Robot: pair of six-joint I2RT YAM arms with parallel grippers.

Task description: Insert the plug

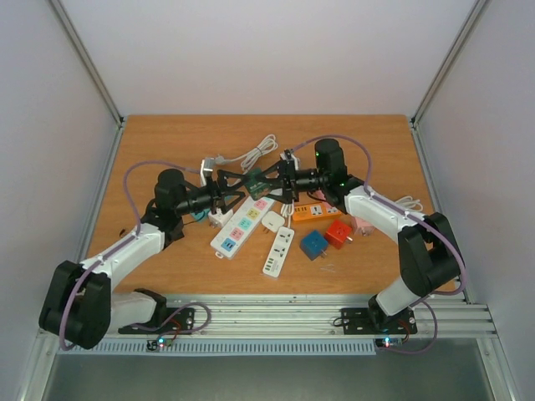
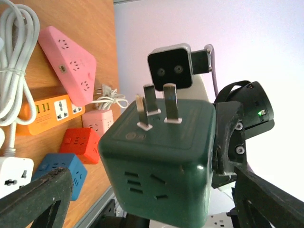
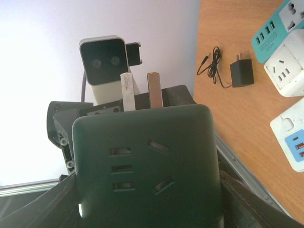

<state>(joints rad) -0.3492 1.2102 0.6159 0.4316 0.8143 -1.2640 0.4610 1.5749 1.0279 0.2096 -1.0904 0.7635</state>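
A dark green cube socket [image 1: 258, 182] with metal prongs [image 2: 154, 104] on its top hangs in the air between both arms, above the strips. My right gripper [image 1: 280, 180] is shut on it; in the right wrist view the cube [image 3: 147, 166] fills the space between its fingers [image 3: 242, 204]. My left gripper [image 1: 241, 189] is open, with its fingers [image 2: 35, 197] spread wide on either side of the cube [image 2: 161, 161] and a gap showing. A white strip with coloured sockets [image 1: 242, 225] lies on the table below.
On the wooden table lie a white strip [image 1: 278, 251], an orange strip [image 1: 316, 212], a blue cube [image 1: 314, 244], a red cube [image 1: 338, 235], a pink socket [image 1: 364, 224], a coiled white cable [image 1: 255, 154] and a black charger [image 3: 242, 73].
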